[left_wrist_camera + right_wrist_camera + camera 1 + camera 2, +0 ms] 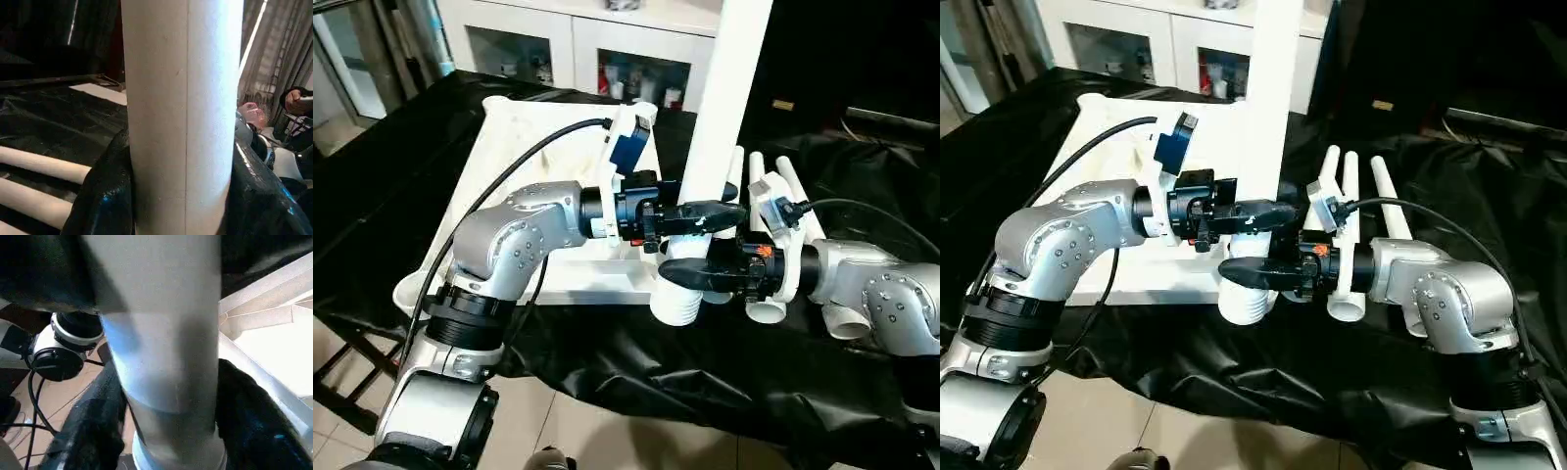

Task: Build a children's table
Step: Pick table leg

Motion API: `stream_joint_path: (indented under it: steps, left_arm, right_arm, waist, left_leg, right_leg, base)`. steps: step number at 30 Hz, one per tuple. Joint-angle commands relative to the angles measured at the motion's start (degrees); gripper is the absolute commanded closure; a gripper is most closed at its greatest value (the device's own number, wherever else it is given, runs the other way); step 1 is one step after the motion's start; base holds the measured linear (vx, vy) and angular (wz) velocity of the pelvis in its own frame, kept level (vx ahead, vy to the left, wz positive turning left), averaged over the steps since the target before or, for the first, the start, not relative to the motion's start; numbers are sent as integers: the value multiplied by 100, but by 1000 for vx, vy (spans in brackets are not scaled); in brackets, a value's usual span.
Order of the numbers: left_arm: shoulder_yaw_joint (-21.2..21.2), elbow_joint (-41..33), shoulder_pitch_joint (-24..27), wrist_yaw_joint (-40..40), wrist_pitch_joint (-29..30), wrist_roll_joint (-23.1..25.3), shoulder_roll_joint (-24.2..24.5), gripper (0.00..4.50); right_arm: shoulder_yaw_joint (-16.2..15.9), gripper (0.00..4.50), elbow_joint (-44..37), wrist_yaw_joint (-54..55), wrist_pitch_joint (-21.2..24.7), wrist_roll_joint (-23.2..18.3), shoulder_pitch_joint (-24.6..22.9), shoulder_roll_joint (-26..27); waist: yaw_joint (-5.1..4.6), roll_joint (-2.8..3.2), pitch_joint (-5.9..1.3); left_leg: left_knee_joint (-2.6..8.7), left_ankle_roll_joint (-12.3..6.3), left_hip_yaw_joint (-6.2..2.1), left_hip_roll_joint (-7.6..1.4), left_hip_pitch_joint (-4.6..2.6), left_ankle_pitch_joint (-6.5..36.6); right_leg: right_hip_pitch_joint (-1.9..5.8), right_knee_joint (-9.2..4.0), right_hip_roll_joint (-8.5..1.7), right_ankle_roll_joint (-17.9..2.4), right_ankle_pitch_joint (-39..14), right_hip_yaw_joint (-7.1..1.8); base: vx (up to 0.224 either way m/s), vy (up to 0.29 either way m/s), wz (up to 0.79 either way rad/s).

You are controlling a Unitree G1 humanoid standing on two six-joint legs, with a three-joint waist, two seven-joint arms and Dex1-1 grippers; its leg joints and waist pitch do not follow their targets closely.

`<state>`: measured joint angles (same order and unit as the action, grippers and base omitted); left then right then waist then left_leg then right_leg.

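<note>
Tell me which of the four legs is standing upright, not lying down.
The leg held by both grippers, left above right, near the tabletop. The other three legs lie flat on the black cloth.

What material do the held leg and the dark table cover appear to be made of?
Leg: likely matte white plastic; smooth tube with a faint moulding seam and a ribbed threaded end. Cover: probably thin glossy black plastic sheet; it wrinkles and reflects light.

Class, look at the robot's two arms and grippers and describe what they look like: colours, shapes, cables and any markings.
Both arms have rounded silver shells dotted with small screws. Each gripper, left and right, has two glossy black tapered fingers. A white camera bracket sits on each wrist, the left one carrying a blue module. A black cable loops to each wrist. The right wrist bears small orange markings.
</note>
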<state>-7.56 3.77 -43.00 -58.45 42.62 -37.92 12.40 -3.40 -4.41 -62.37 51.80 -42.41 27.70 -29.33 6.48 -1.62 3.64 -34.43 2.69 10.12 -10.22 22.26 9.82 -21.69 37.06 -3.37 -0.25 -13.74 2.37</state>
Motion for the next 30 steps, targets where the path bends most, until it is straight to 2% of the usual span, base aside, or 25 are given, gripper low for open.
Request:
stream_joint_path:
  steps: [1,2,4,5,8,11,21,22,25,26,27,29,30]
  left_arm:
    - [0,-92,-56,-17,24,-87,-105,255]
    - [6,-84,-57,-14,30,-91,-109,255]
    - [19,-70,-61,-17,44,-104,-116,255]
    - [24,-62,-62,-20,49,-109,-116,255]
    - [41,-45,-65,-5,51,-121,-122,255]
    - [47,-37,-60,27,39,-104,-139,255]
    - [12,-65,-18,-51,-30,-65,-133,257]
    - [-2,-102,11,-56,-52,-60,-128,257]
    - [-65,-109,59,121,-188,143,-128,257]
    - [4,-44,81,522,-424,371,-248,222]
    - [112,2,67,717,-436,361,-343,201]
    - [367,78,9,1215,-452,366,-527,176]
    - [367,78,9,1215,-452,366,-527,171]
  right_arm:
    - [-79,221,62,55,-60,176,42,-85]
    - [-86,184,68,50,-74,184,37,-83]
    - [-104,174,87,67,-125,220,30,-78]
    - [-111,213,99,83,-150,241,30,-74]
    - [-106,207,134,103,-182,284,30,-46]
    - [-121,240,161,121,-238,317,27,-40]
    - [-90,256,185,167,-294,321,15,-4]
    - [-73,256,190,197,-329,333,8,11]
    - [-33,257,176,289,-380,352,-23,60]
    - [11,257,156,410,-422,365,-62,131]
    - [25,257,142,449,-440,368,-79,158]
    - [61,258,112,557,-478,370,-121,239]
    - [61,260,112,557,-478,370,-121,239]
  waist:
    - [6,-6,-439]
    - [6,-10,-439]
    - [2,-4,-441]
    - [4,-1,-444]
    - [5,1,-446]
    - [6,2,-448]
    - [8,3,-453]
    - [5,-21,-453]
    - [4,-12,-455]
    - [2,8,-454]
    - [7,-3,-457]
    - [-2,2,-456]
    - [9,3,-462]
  left_leg:
    - [315,-175,-79,-279,-123,305]
    - [313,-178,-78,-274,-116,302]
    - [315,-180,-81,-280,-121,310]
    - [313,-185,-83,-281,-121,279]
    - [306,-204,-81,-274,-122,294]
    - [306,-205,-82,-275,-118,286]
    - [301,-231,-83,-279,-125,290]
    - [303,-229,-81,-281,-123,287]
    - [299,-237,-80,-279,-123,257]
    - [299,-232,-86,-284,-117,251]
    - [294,-216,-82,-286,-123,283]
    - [295,-204,-83,-289,-121,275]
    - [292,-199,-89,-292,-121,282]
  right_leg:
    - [306,-387,-459,-1488,540,-254]
    - [310,-388,-458,-1489,543,-254]
    - [307,-384,-455,-1496,530,-251]
    - [307,-380,-453,-1505,572,-248]
    - [307,-380,-450,-1505,593,-250]
    - [311,-381,-452,-1512,602,-250]
    - [312,-376,-457,-1533,606,-247]
    - [314,-375,-452,-1527,607,-247]
    - [313,-370,-454,-1514,622,-247]
    - [310,-372,-458,-1514,646,-250]
    - [313,-377,-461,-1515,649,-249]
    - [313,-374,-455,-1547,703,-249]
    - [323,-373,-468,-1566,707,-245]
  base:
    - [0,0,0]
    - [0,0,0]
    - [0,0,0]
    - [0,0,0]
    - [0,0,0]
    - [0,0,0]
    - [0,0,0]
    - [0,0,0]
    - [0,0,0]
    - [0,0,0]
    - [0,0,0]
    - [0,0,0]
    - [0,0,0]
